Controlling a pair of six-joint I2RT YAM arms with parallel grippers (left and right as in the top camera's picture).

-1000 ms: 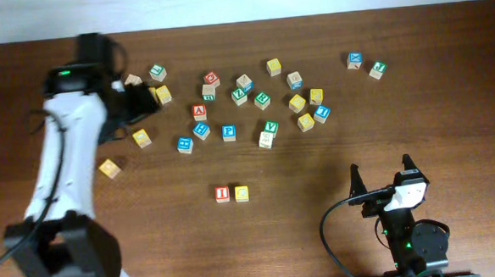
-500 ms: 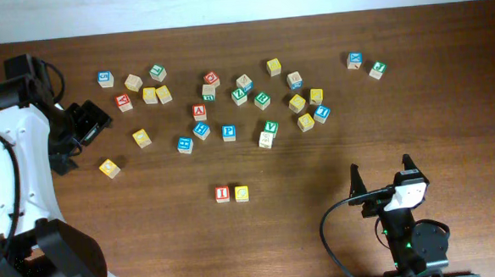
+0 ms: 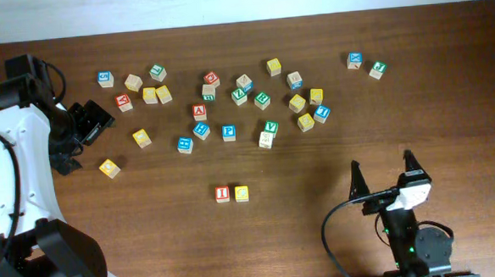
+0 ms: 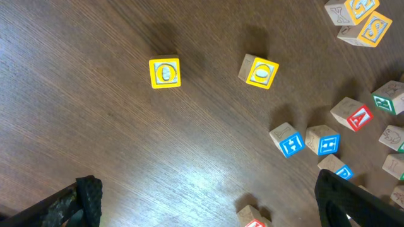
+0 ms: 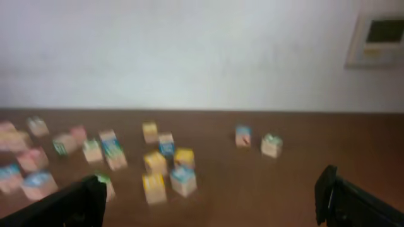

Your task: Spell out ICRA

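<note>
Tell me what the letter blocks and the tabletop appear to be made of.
The letter blocks look like wood: pale, matte bare sides, and faces painted yellow, blue, red or green. The tabletop shows dark brown wood grain with a soft sheen where light falls; whether it is solid wood, veneer or laminate cannot be told.
</note>
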